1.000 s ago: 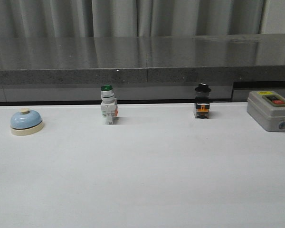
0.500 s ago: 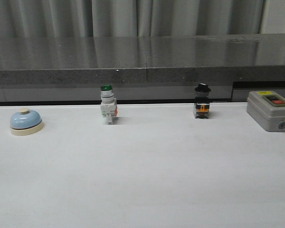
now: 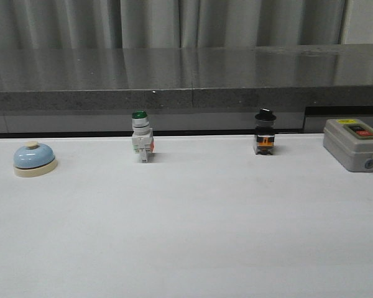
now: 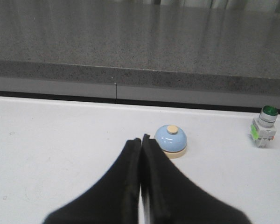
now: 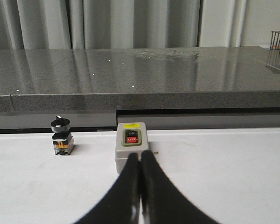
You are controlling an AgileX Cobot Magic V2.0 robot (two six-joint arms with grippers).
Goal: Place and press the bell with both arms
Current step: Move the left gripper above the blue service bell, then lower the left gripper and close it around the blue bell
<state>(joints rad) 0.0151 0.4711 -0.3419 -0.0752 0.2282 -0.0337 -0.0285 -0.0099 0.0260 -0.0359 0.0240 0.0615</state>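
Nothing done yet: small light-blue dome bell (image 3: pixel 34 159) sits untouched at frame left on my white bench (image 3: pixel 193 230), both tools pinched closed and empty.

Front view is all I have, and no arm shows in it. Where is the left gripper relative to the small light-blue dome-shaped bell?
Observer: The left gripper sits short of the small light-blue dome-shaped bell, not touching it.
Operator: Open or shut?
Observer: Shut, its fingers pressed together, holding nothing.
Operator: And the right gripper?
Observer: The right gripper is also shut and empty, its tips in front of the grey box with red and green buttons.
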